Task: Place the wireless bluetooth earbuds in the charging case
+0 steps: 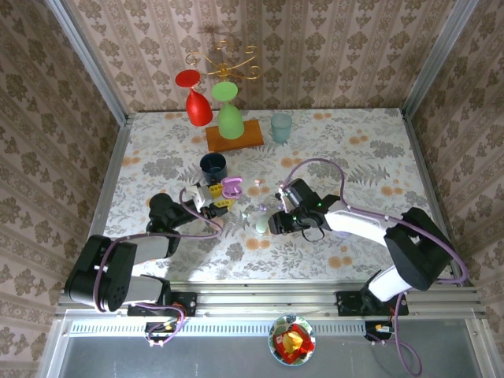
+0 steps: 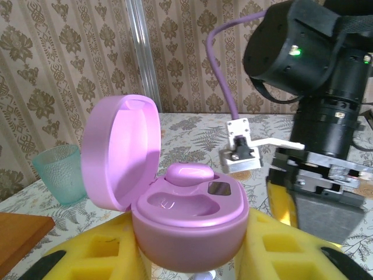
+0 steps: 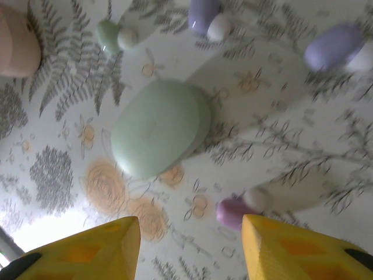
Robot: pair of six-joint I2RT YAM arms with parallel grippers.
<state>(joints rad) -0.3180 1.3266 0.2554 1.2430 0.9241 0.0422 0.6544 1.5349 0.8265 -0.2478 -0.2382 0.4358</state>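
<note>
Yellow fingers (image 2: pixel 87 256) low in the left wrist view: my left gripper (image 2: pixel 186 262), clamped on the base of the case (image 2: pixel 186 230).
- Case sits upright, lid (image 2: pixel 125 151) hinged back to the left, mouth facing up.
- One seated bud (image 2: pixel 187 173) fills the far socket. The near socket (image 2: pixel 175 204) is bare; that is the one to fill.
- Left side is busy holding, so the pick falls to the right arm.

Top view: left gripper (image 1: pixel 220 201) and right gripper (image 1: pixel 272 224) are near each other at mid-table, with the case on my left of the right one.

Right wrist view: my right gripper (image 3: pixel 189 245) points down at the table, fingers apart with nothing between them.
- Green case (image 3: pixel 160 125), closed, lies ahead of the gap and a little left.
- Pink bud (image 3: pixel 230 211) lies flat on the table, just inside the right-hand finger (image 3: pixel 291 251) and off the centre of the gap. Its long axis slants from the pink body, low left, up to the white tip at the right.
- Green bud (image 3: pixel 111 35) and two lilac buds (image 3: pixel 204 14) lie farther ahead, well apart from the fingers.

Judgement: the pink bud is the nearest pick. I need a small shift right to centre it, then I close across its short side and carry it left to the bare socket. Risk is the right finger nudging it away.
</note>
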